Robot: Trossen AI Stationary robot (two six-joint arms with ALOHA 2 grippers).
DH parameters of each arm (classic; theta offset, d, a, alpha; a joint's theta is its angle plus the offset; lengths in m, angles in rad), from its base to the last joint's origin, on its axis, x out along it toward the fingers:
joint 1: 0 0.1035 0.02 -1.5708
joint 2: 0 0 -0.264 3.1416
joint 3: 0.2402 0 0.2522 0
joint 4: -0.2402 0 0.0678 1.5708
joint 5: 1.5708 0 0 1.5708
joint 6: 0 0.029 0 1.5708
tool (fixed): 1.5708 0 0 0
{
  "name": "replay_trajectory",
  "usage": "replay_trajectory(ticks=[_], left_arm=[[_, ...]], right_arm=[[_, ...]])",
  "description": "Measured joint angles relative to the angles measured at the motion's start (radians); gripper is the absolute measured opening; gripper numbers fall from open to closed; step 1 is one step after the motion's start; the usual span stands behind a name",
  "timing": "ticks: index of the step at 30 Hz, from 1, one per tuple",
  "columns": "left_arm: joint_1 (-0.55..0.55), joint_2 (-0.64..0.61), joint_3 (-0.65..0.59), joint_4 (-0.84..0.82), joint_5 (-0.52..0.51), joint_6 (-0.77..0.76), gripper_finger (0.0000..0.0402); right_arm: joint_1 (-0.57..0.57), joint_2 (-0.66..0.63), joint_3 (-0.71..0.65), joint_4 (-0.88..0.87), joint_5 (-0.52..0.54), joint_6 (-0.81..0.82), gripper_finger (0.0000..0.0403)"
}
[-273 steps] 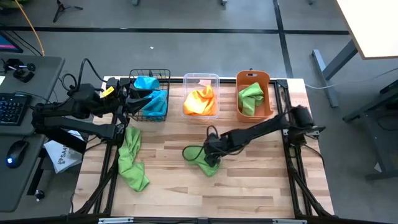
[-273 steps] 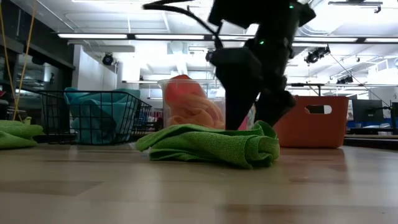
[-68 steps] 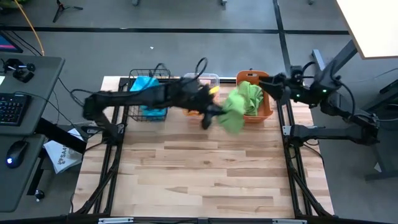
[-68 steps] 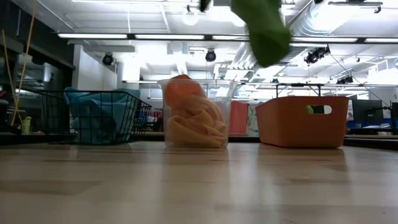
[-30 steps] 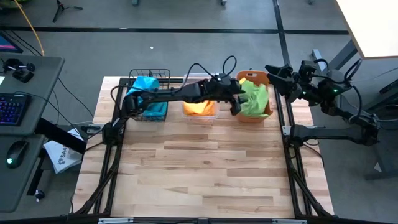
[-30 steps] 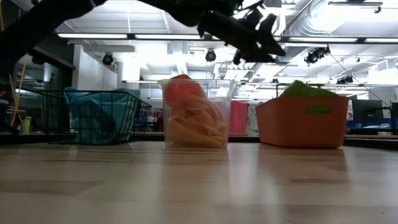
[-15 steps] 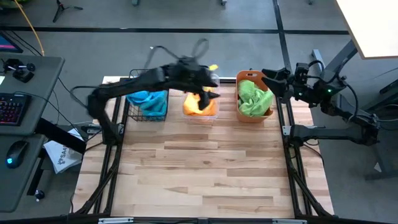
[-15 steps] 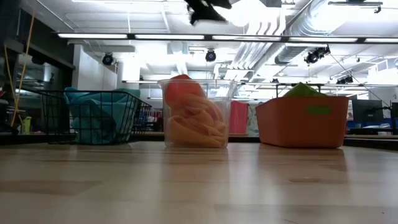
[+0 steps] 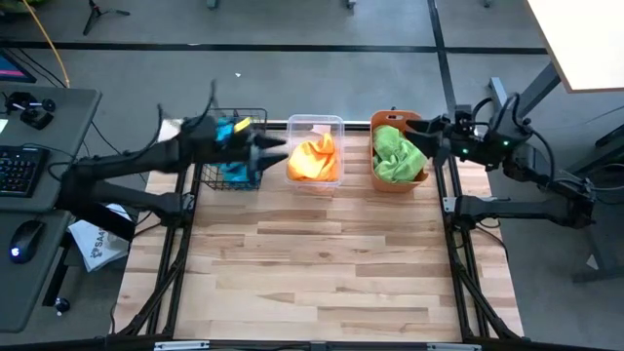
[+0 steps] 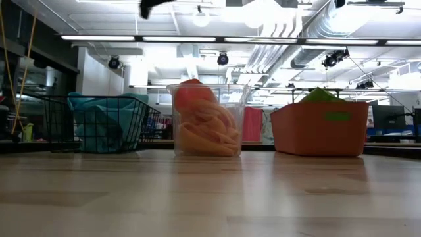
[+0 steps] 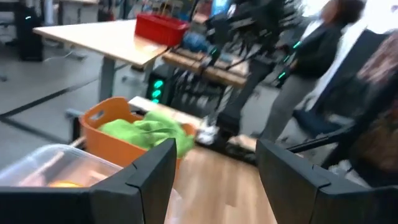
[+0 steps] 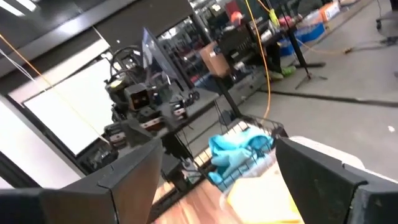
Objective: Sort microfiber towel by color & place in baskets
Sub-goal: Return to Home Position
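Note:
Three baskets stand in a row along the table's far edge. The black wire basket point(image 9: 234, 146) holds turquoise towels point(image 10: 105, 122). Orange towels point(image 9: 312, 156) fill the clear tub point(image 10: 205, 118). Green towels point(image 9: 395, 156) are heaped in the orange bin point(image 10: 320, 128), rising above its rim. My left gripper point(image 9: 276, 146) hovers open and empty above the gap between wire basket and tub; its wrist view shows the open fingers point(image 11: 143, 174) pointing toward the bin point(image 11: 109, 134). My right gripper point(image 9: 419, 132) hangs open and empty beside the bin's right far corner.
The wooden tabletop point(image 9: 312, 263) in front of the baskets carries no cloth. A desk with keyboard and mouse point(image 9: 24, 195) stands left of the table. In the left wrist view a person point(image 11: 311, 56) shows in the room beyond the table.
My left gripper has drawn back from over the orange bin toward the table's left, passing above the clear tub to the wire basket's right side, empty. The green towels have stayed in the orange bin.

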Motion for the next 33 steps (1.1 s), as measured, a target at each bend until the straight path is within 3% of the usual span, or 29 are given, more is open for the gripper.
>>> replay_trajectory(ticks=[8, 13, 24, 33], left_arm=[[-0.113, -0.309, -0.399, 0.341, -0.116, -0.117, 0.0206], [-0.181, -0.448, -0.569, 0.434, -0.214, -0.123, 0.0206], [-0.275, -0.602, -0.791, 0.568, -0.327, -0.143, 0.0206], [-0.287, -0.649, -0.860, 0.626, -0.343, -0.183, 0.0206]], right_arm=[[0.000, 0.006, 0.000, -0.095, -0.001, 0.006, 0.0309], [0.000, 0.026, 0.000, -0.133, -0.008, -0.010, 0.0309], [0.000, 0.046, 0.000, -0.150, -0.027, 0.093, 0.0309], [0.000, 0.045, 0.000, -0.156, -0.037, 0.120, 0.0309]])
